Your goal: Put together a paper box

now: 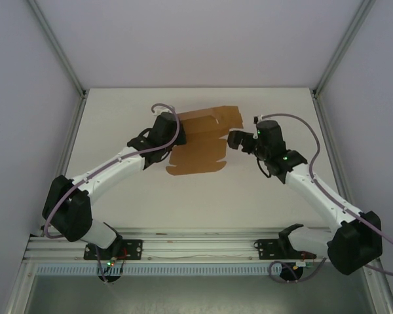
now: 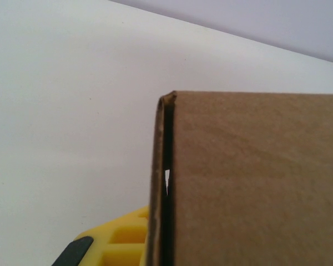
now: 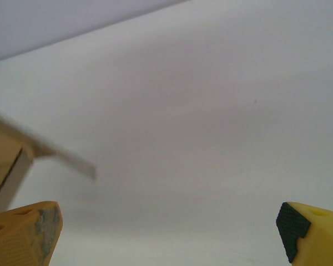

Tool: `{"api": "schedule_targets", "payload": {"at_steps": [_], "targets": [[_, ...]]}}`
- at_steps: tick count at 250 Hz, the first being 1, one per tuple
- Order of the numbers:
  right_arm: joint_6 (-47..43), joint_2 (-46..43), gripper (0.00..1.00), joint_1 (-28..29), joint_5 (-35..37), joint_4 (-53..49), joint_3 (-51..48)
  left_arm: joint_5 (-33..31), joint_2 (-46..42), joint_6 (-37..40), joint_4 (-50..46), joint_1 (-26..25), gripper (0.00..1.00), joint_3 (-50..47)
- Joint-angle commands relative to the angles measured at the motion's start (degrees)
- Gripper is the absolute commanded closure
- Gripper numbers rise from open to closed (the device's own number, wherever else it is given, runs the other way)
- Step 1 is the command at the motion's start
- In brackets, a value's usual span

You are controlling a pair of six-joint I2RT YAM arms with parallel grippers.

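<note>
The paper box (image 2: 255, 183) stands hard against the left wrist lens as a brown panel with a folded edge; from above it shows part-folded over the tabletop (image 1: 249, 203), between the two arms. The left fingers (image 2: 130, 219) meet that fold, one hidden, so a clamp cannot be told, while the right fingers (image 3: 22, 233) hang spread and empty just beside the box. Wall-folding seems in hand, and the next move likely needs the right fingers on a flap

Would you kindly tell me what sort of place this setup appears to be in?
Probably a lab robot cell: a white table walled by plain panels on aluminium posts, with left arm and right arm bolted to a rail, working a brown paper box.
</note>
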Motion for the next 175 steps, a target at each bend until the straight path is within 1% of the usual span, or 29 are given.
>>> {"api": "schedule_targets", "payload": {"at_steps": [1,37,68,85,100,116,141,161,175], "targets": [[-1.16,0.98,0.0,0.12,1.19,2.76,1.67,-0.92,-0.73,0.17,0.41,-0.05,1.0,-0.77],[-2.73,2.7,0.0,0.31,-4.95,5.5,1.93,-0.63,-0.14,0.09,0.28,0.01,1.0,-0.57],[-3.52,5.26,0.0,1.22,-5.96,6.39,2.98,0.21,-0.11,-0.09,1.07,-0.05,1.0,-0.66],[-4.32,7.22,0.0,2.71,-6.93,7.55,3.66,0.66,-0.03,-0.83,1.51,-0.05,1.0,-0.66],[-4.76,8.93,0.0,4.45,-6.24,8.98,4.3,1.13,0.11,-1.32,1.82,-0.05,1.0,-0.47],[-4.27,10.78,0.0,6.25,-2.01,10.21,4.87,1.49,0.4,-2.35,1.8,-0.05,1.0,-0.22],[-3.56,13.41,0.0,8.2,7.67,9.21,6.43,2.09,0.43,-2.85,1.46,-0.04,1.0,0.01],[-3.77,13.51,0.0,9.18,14.85,7.5,6.85,1.65,0.13,-2.56,0.6,-0.09,1.0,-0.25],[-3.51,12.17,0.0,9.32,17.92,6.18,6.54,0.93,-0.26,-2.02,0.11,-0.05,1.0,-0.54]]}}
